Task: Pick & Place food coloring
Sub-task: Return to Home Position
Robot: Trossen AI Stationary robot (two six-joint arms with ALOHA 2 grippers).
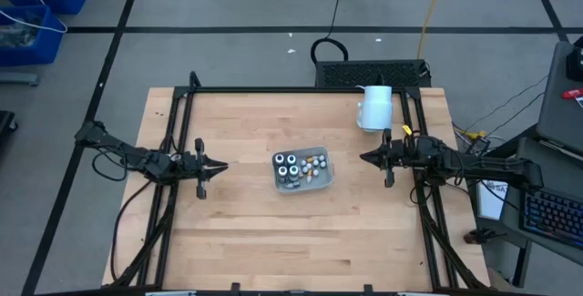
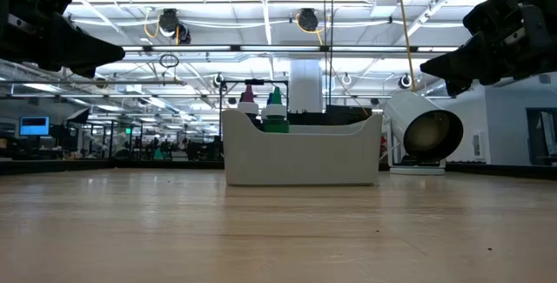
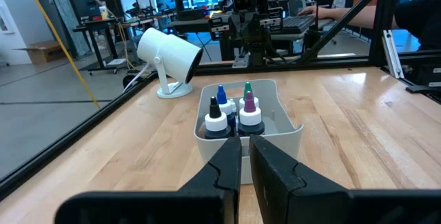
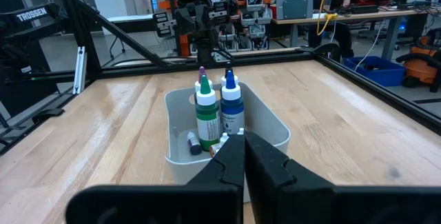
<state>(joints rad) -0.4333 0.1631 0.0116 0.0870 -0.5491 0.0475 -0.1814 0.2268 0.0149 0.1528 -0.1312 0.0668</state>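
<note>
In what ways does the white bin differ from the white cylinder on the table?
The bin is rectangular; the cylinder is round. The bin opens upward and holds bottles; the cylinder sits on a small stand, its dark opening facing sideways. The bin is at the middle of the table; the cylinder is near an edge. Both are white.

Finish: the left arm [image 1: 137, 158] is matte black throughout, built of slim jointed links. Black cables [image 1: 127, 232] loop from its base along the table side. The right arm [image 1: 455, 161] has the same dark finish and build. The left gripper [image 1: 217, 164] and right gripper [image 1: 366, 158] each carry a short black crossbar [image 1: 200, 167] and taper to a point. The fingers [image 3: 224, 169] are plain black wedges, flat-faced and broad at the root. In the low view both arms show as bulky black housings.
</note>
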